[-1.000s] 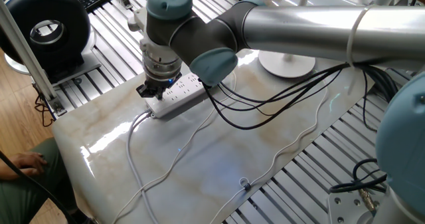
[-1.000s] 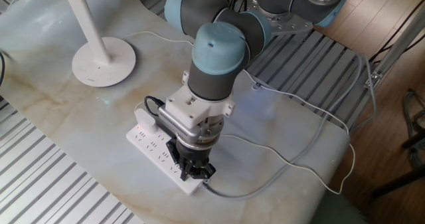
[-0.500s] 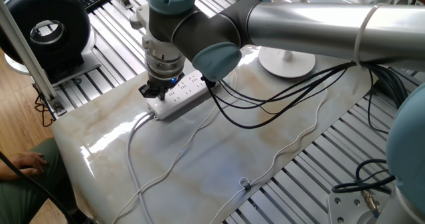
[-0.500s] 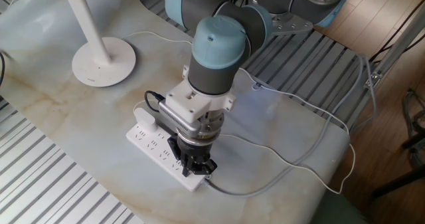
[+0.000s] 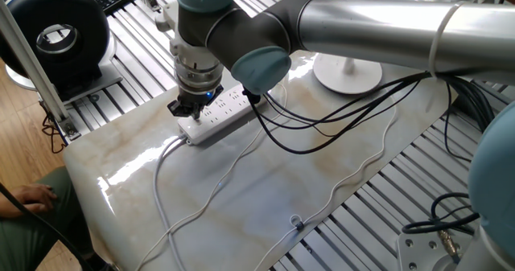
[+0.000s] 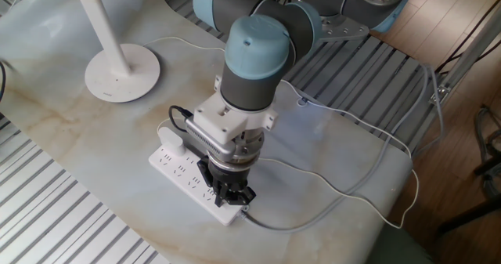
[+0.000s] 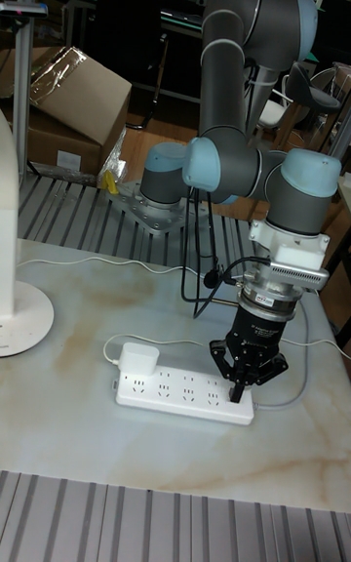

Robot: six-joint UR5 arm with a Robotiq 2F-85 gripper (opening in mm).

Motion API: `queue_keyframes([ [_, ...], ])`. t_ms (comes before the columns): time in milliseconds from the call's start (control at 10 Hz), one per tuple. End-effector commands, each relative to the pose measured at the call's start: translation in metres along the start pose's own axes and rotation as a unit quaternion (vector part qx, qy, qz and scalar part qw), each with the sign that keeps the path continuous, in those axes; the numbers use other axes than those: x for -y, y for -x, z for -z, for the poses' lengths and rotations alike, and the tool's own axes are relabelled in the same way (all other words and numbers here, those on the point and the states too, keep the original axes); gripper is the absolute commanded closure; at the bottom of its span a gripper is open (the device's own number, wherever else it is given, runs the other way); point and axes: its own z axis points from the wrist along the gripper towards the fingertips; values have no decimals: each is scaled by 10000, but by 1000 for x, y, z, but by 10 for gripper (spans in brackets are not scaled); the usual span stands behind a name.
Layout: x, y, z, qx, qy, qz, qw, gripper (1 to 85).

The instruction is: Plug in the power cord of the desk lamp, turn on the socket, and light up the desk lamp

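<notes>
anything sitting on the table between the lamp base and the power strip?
Just the thin power cord running across bare marble from the desk lamp to its plug in the socket. Tall fixed view shows it best.

The black two-finger gripper [image 6: 228, 198] covered the end of the long white rectangular power strip [image 6: 182, 170] at about 4 o'clock in the other fixed view, so its round button was hidden, and finger contact could not be told. The white desk lamp [image 7: 18, 260] was cut off at the 9 o'clock edge of the tall fixed view, its head out of frame everywhere.
</notes>
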Motion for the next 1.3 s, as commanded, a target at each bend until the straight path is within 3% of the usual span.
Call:
queue_keyframes([
  [0,-1,2,2,-4,49,-65,10000,847],
  [700,0,-3,-5,-11,34,-68,10000,847],
  [1200,1,-3,-19,121,13,-51,9999,847],
])
